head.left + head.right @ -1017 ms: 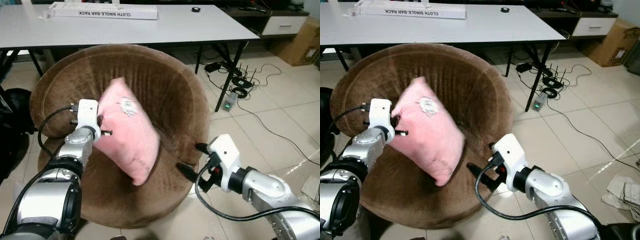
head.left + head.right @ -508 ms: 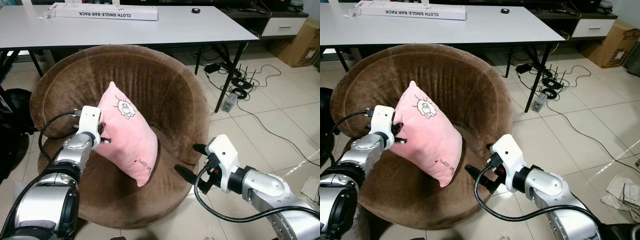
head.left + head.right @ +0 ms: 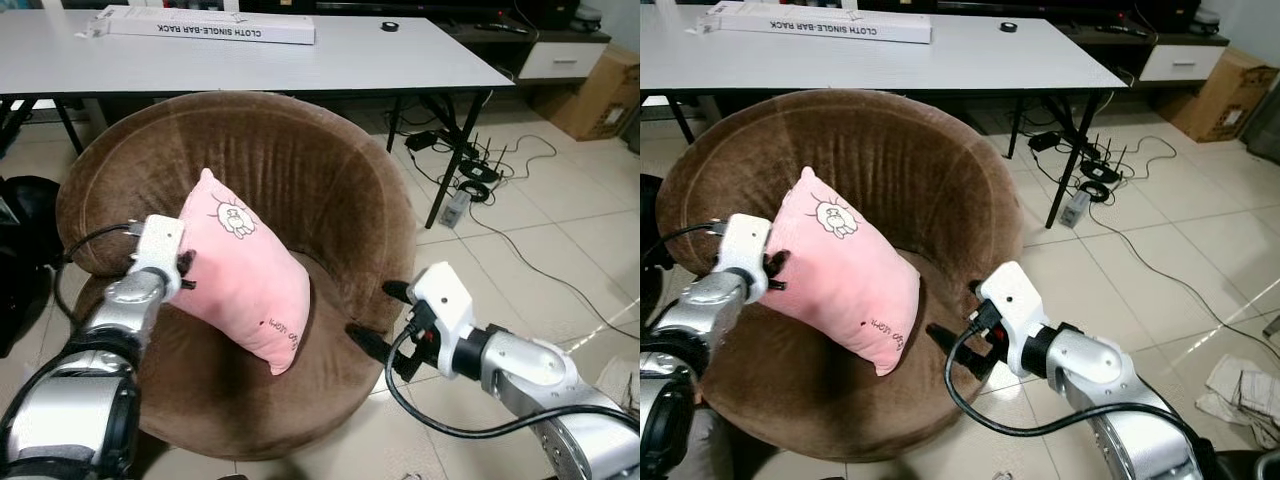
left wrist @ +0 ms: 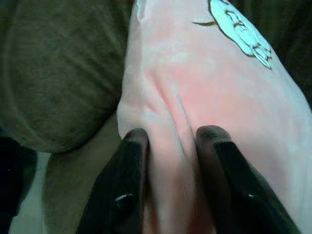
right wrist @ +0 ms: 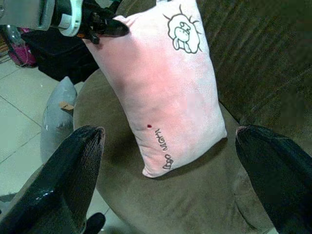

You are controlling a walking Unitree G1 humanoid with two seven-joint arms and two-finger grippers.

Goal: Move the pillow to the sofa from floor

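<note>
A pink pillow with a cartoon print stands tilted on the seat of a round brown sofa chair, its lower corner resting on the cushion, while the left gripper pinches a fold of its edge between both black fingers and the right gripper hovers spread wide and empty by the seat's right edge. Finishing well likely means letting the pillow settle back against the backrest before the left fingers let go, so it does not topple forward. The pillow's back and underside are hidden.
</note>
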